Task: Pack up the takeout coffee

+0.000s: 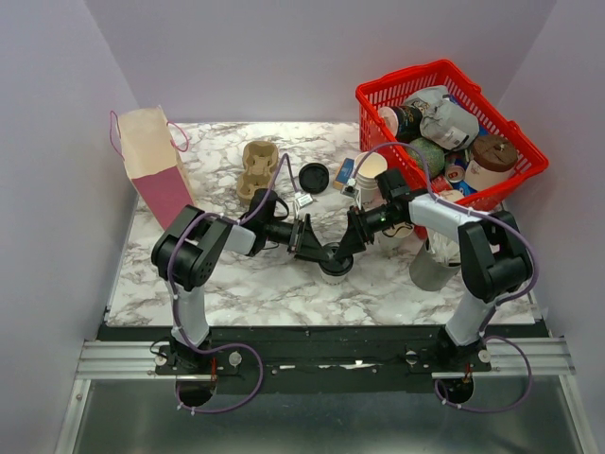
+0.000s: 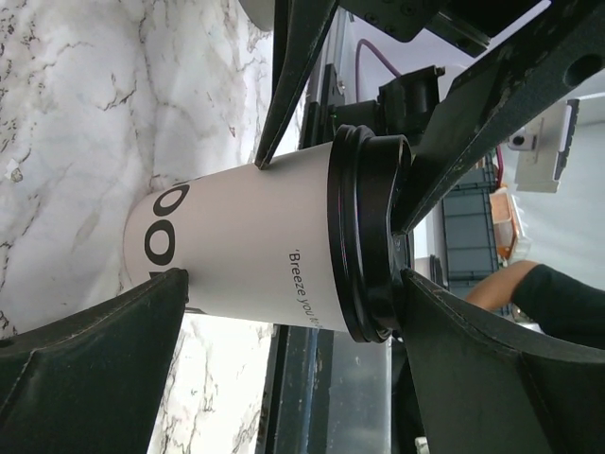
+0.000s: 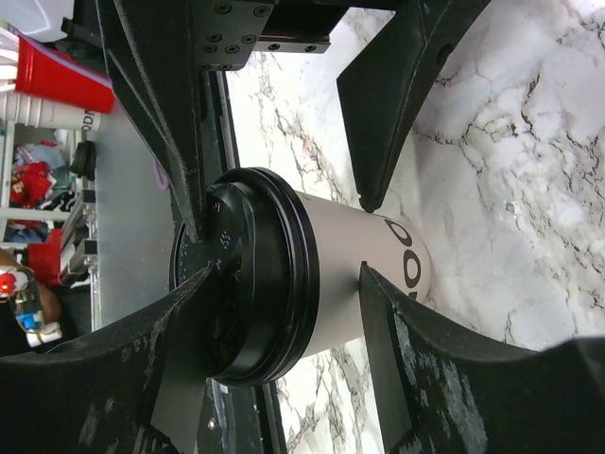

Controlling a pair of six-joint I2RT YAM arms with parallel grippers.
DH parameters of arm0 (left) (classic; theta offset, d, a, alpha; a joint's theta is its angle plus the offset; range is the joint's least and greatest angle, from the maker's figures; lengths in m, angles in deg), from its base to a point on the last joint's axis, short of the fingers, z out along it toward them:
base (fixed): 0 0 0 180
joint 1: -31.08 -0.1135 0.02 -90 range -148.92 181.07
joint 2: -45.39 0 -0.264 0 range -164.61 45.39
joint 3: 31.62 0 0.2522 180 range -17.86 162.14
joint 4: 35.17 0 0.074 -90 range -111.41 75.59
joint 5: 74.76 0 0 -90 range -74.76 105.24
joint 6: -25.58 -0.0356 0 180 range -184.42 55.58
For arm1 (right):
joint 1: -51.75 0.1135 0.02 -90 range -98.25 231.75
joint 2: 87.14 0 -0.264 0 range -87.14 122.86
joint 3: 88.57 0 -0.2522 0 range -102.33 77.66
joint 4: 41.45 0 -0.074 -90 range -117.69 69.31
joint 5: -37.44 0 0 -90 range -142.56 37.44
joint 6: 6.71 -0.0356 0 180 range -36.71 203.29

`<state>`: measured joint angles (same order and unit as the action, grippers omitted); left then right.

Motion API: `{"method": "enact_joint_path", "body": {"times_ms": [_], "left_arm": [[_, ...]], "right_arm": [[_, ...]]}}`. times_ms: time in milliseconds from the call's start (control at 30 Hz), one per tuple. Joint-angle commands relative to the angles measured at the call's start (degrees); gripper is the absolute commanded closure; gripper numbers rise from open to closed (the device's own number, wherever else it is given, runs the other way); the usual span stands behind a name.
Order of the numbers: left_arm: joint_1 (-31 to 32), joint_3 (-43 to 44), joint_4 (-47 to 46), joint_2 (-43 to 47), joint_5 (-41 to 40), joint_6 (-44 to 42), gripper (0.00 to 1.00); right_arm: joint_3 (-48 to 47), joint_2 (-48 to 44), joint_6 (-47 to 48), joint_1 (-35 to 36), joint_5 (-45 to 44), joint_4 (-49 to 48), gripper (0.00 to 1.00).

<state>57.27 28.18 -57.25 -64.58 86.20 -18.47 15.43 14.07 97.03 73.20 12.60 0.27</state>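
Note:
The takeout coffee is a white paper cup with a black lid, standing upright on the marble table between the two arms. My left gripper comes in from the left and is open wide. In the left wrist view one of its fingers rests on the lid and the other touches the cup near its base. My right gripper comes in from the right. In the right wrist view it is partly open, one finger on the lid top and one against the wall of the cup.
A red basket full of cans and containers stands at the back right. In front of it are a stack of white cups and a loose black lid. A cardboard cup carrier and a pink-and-cream paper bag stand at the back left.

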Motion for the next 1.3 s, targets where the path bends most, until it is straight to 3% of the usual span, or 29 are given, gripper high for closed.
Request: {"method": "enact_joint_path", "body": {"times_ms": [0, 133, 433, 633, 833, 933, 967, 1267], "left_arm": [[-0.44, -1.22, -0.30, -4.11, -7.76, -2.79, 0.04], [-0.44, 1.50, 11.11, -5.43, -10.75, -10.42, 0.05], [-0.62, 4.84, 24.92, -7.27, -18.66, -19.14, 0.05], [-1.23, 5.02, 19.15, -8.77, -14.54, -14.67, 0.05], [-1.85, 4.58, 12.28, -2.10, -11.63, -9.92, 0.03], [-2.11, 4.67, 11.93, 0.89, -10.32, -9.39, 0.02], [-2.37, 4.76, 12.02, 1.86, -9.97, -9.22, 0.02], [-2.64, 6.16, 15.61, 6.43, -9.08, -11.85, 0.01]], "right_arm": [[0.63, 2.68, 1.38, 0.26, -3.63, -0.63, 0.34], [0.54, 2.94, 1.38, 0.26, -4.52, -1.07, 0.32], [-0.16, 4.43, 0.59, 0.26, -8.48, -0.98, 0.31], [0.27, 3.83, 2.08, -0.18, -3.38, -0.98, 0.29], [-1.92, -0.75, 4.02, -0.18, -1.97, 0.51, 0.19], [-5.34, -1.10, 5.42, -0.18, -2.32, 3.05, 0.13], [-6.05, -1.19, 6.03, -0.18, -2.41, 4.10, 0.01], [-12.20, -0.84, 9.91, -0.18, -8.29, 8.60, 0.00]]}}
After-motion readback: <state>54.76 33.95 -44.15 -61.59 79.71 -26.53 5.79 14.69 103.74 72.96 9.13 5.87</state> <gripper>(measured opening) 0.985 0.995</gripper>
